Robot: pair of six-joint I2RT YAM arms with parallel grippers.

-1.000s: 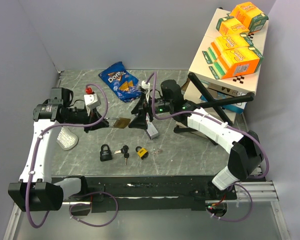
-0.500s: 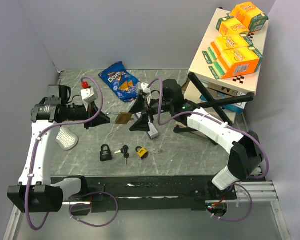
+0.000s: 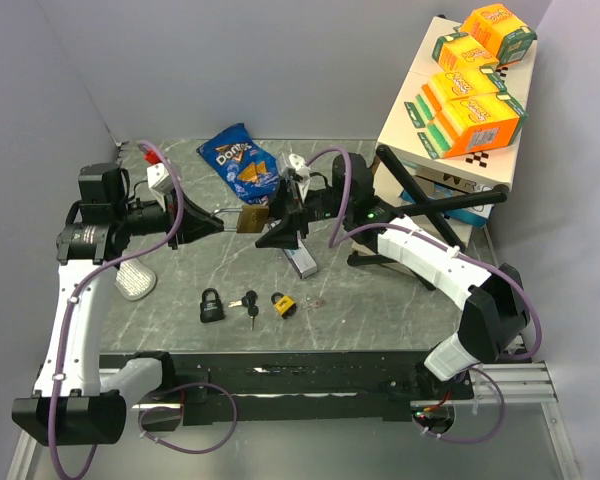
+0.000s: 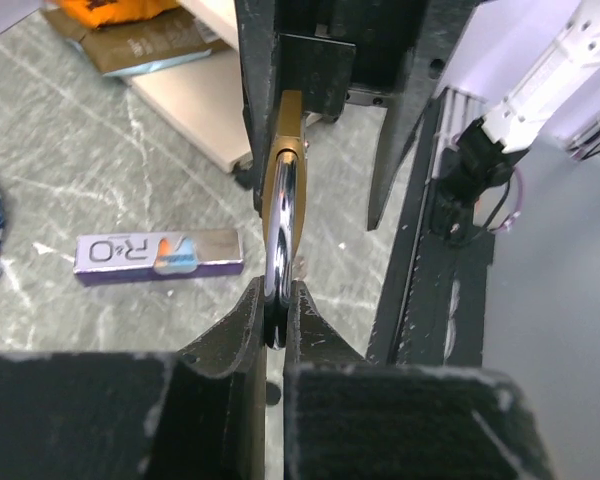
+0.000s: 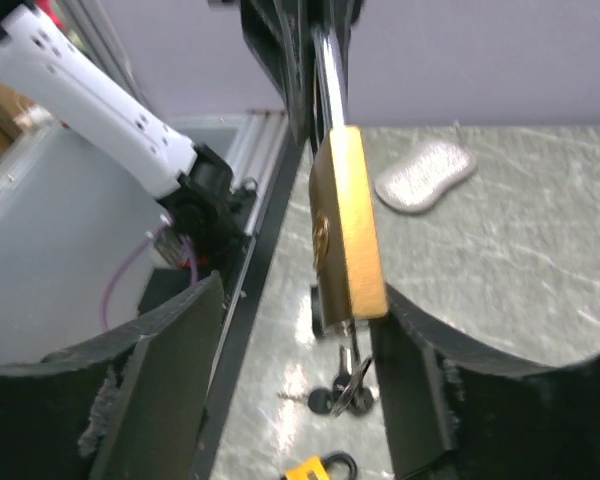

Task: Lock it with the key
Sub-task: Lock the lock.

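Brass padlock (image 5: 348, 230) has lifted between the unclamped right fingers (image 5: 160, 350), left fingers (image 4: 235, 320) clenched on its shackle (image 4: 280, 230); an off-centre squeeze could twist it free.

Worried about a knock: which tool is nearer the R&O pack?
Right. The right tool is high above the pack, jaws open around the brass padlock; the left tool is farther left, gripping the shackle.

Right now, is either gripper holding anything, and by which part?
The left gripper pinches the brass padlock by its steel shackle. The right gripper straddles the padlock's body with a gap on one side, so no grip there.
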